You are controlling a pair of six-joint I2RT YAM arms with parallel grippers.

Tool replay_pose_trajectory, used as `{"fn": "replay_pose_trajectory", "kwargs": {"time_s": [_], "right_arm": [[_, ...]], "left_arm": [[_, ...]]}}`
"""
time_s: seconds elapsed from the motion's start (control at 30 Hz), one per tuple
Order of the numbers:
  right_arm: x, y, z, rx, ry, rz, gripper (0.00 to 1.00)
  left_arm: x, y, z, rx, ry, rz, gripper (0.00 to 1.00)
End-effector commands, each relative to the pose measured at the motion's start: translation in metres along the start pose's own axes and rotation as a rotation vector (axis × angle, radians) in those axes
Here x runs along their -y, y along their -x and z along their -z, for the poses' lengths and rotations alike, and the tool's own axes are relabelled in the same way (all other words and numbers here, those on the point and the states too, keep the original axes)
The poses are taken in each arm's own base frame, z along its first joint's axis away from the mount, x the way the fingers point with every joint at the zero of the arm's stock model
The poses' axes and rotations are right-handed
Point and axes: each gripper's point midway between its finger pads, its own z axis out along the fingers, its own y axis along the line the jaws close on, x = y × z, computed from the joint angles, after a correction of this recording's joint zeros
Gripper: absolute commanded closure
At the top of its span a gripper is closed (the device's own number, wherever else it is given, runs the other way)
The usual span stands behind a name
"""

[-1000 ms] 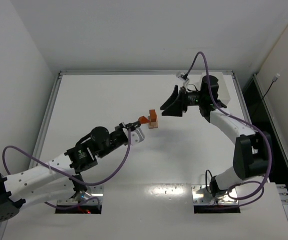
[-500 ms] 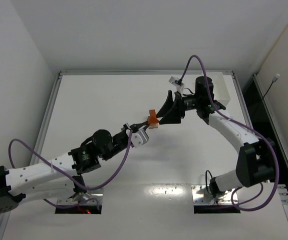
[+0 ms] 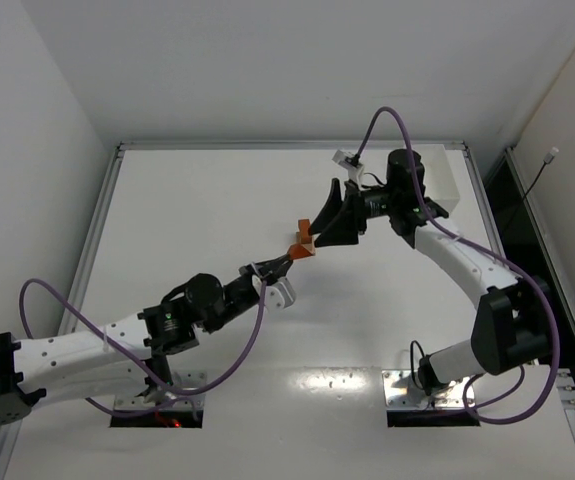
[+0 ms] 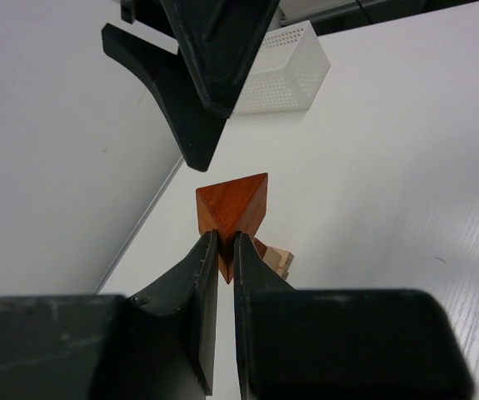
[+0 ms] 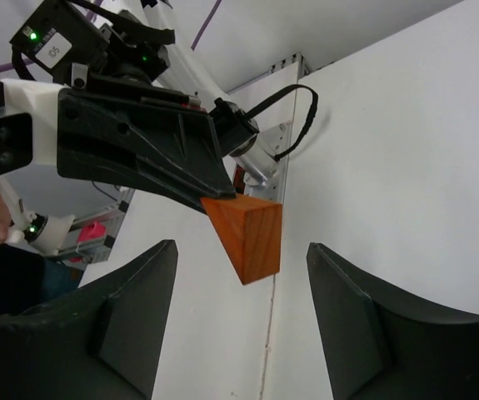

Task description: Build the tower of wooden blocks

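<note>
Left gripper (image 4: 225, 242): jaws nearly closed, pinching the lower corner of a red-brown wedge (image 4: 232, 200). Wedge is held up in front of the pale tower (image 4: 277, 260) on the table (image 3: 197, 200); contact not discernible. Right gripper (image 5: 241, 248): spread wide, empty, flanking the wedge. White bin (image 4: 276, 79) beyond; contents not visible.

Bright, even, diffuse light fills the top view, leaving the white table (image 3: 187, 200) nearly washed out, with only faint soft shadows beneath the arms and a sheen of glare on its near strip by the bases. In the left wrist view the black left fingers (image 4: 181, 308) sit dark and soft-edged at the bottom, the reddish-brown wedge (image 4: 232, 202) is sharp and evenly lit, and the white perforated bin (image 4: 276, 79) behind is slightly soft. In the right wrist view the right fingers (image 5: 131, 317) are dim and blurred, the wedge crisp.
</note>
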Motion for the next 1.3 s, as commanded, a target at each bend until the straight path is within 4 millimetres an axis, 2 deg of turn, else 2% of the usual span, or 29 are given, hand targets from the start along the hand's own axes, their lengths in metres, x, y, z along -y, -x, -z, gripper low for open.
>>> {"fn": "replay_pose_trajectory", "kwargs": {"time_s": [0.0, 0.13, 0.23, 0.27, 0.67, 0.9, 0.93, 1.0, 1.27], "right_arm": [[-0.018, 0.021, -0.005, -0.004, 0.046, 0.128, 0.4], [-0.021, 0.018, -0.01, -0.011, 0.055, 0.097, 0.4], [-0.014, 0.016, -0.011, -0.003, 0.035, 0.08, 0.38], [-0.015, 0.016, -0.011, -0.003, 0.035, 0.07, 0.37], [-0.001, 0.016, -0.013, 0.001, 0.026, 0.037, 0.37], [-0.005, 0.019, -0.017, -0.002, 0.036, 0.036, 0.37], [-0.007, 0.018, -0.019, -0.007, 0.043, 0.037, 0.38], [-0.01, 0.016, -0.021, -0.017, 0.061, 0.037, 0.39], [-0.017, 0.011, -0.027, -0.038, 0.097, 0.038, 0.42]], "left_arm": [[-0.011, 0.022, 0.003, 0.082, 0.05, -0.006, 1.0], [-0.012, 0.02, 0.003, 0.087, 0.056, -0.043, 1.0], [-0.016, 0.024, 0.003, 0.101, 0.069, -0.075, 1.0], [-0.011, 0.025, 0.005, 0.113, 0.053, -0.075, 1.0], [-0.009, 0.033, 0.008, 0.163, 0.049, -0.158, 1.0], [-0.006, 0.035, 0.008, 0.185, 0.047, -0.185, 1.0], [-0.003, 0.03, 0.008, 0.177, 0.041, -0.2, 1.0], [-0.007, 0.035, 0.009, 0.195, 0.057, -0.204, 1.0], [-0.005, 0.033, 0.009, 0.203, 0.057, -0.245, 1.0]]}}
